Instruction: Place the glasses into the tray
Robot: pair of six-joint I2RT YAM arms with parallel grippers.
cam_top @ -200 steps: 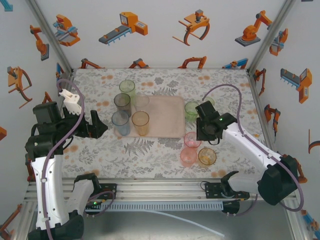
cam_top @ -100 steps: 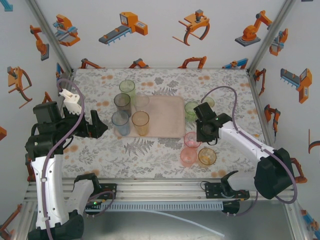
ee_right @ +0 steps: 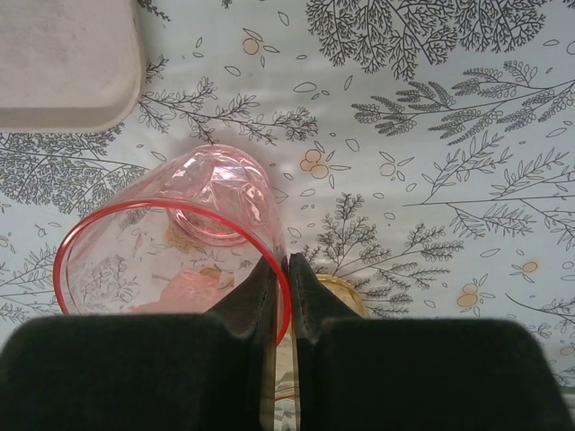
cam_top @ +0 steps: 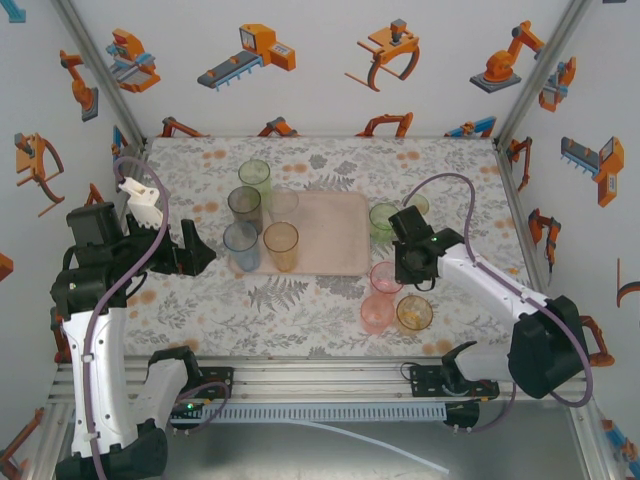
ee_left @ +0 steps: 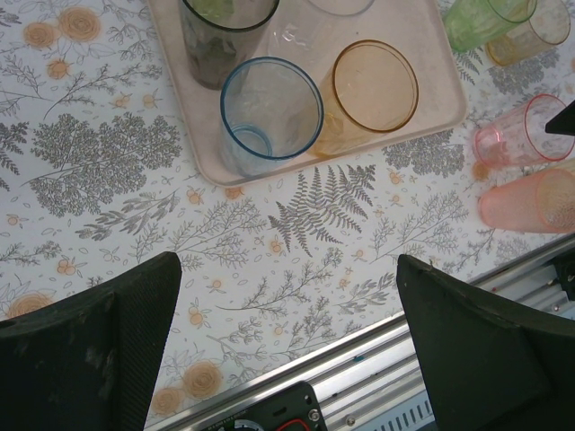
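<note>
Where the upright pink tumbler (ee_right: 211, 202) stands just off the tray's (ee_right: 63, 63) near right corner, the right gripper (ee_right: 287, 278) pinches its rim, one finger inside, tray lying leftward; left gripper (ee_left: 287, 269) spread wide, farther off.

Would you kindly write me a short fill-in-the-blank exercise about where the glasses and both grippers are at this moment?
1. The right gripper pinches the rim of the pink glass, one finger inside it and the other ___ it.
2. The left gripper hangs ___ over the table, holding nothing.
3. The tumbler on the near left corner of the tray is ___ in colour.
Missing words: outside; open; blue.
</note>
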